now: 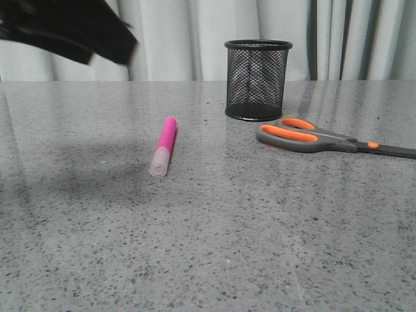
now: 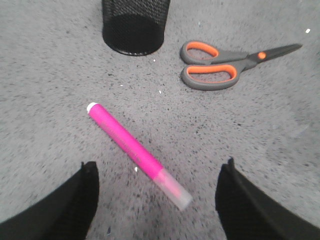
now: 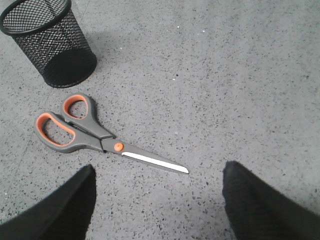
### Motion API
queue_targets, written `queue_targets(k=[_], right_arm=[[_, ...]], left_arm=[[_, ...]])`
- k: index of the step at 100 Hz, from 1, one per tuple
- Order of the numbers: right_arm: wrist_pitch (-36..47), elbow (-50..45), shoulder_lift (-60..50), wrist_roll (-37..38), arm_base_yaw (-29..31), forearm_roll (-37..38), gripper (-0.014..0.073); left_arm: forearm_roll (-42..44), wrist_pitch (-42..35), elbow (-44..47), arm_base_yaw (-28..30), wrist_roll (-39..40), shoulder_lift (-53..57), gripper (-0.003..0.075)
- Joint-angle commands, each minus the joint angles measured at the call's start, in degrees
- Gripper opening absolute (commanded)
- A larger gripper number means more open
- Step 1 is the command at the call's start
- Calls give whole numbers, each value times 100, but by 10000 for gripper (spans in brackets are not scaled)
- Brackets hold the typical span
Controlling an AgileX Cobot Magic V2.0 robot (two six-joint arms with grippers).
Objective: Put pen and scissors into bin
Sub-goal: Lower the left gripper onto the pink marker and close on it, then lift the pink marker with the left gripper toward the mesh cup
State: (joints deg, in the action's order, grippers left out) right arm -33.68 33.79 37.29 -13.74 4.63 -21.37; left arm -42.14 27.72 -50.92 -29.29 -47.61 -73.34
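The scissors (image 1: 328, 138) run off the front view's right edge, blades cut short, lying right of the bin (image 1: 257, 79), which stands upright at the far centre and appears empty. The pen (image 1: 163, 146) lies alone on the speckled desk (image 1: 208, 247), centre-left. Left gripper (image 2: 157, 192) hangs part open and right gripper (image 3: 157, 197) hangs open, both holding nothing.

The scissors (image 1: 328, 138) blade tips run off frame; left arm (image 1: 65, 29) seems blurred.
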Motion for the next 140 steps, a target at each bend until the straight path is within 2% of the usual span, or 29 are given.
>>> queue_targets(k=[1, 34, 78, 83, 90, 107, 140], right_arm=[[313, 197, 42, -67, 9, -96, 484], [272, 197, 42, -113, 9, -96, 484], [272, 197, 42, -174, 9, -96, 484], [272, 197, 42, -174, 9, -96, 484], [272, 197, 42, -174, 9, -96, 484], [272, 197, 42, -174, 9, -96, 484], [272, 197, 42, -174, 9, -96, 484]], left_arm=[[-32, -446, -362, -239, -22, -379, 450], [7, -418, -1112, -291, -10, -1693, 450], [510, -459, -1175, -291, -10, -2021, 435], [584, -426, -1175, -291, -10, -2021, 401], [626, -373, -1175, -291, -10, -2021, 311], [626, -132, -1175, -291, -10, -2021, -16], [626, -30, -1225, -291, 327, -1558, -20]])
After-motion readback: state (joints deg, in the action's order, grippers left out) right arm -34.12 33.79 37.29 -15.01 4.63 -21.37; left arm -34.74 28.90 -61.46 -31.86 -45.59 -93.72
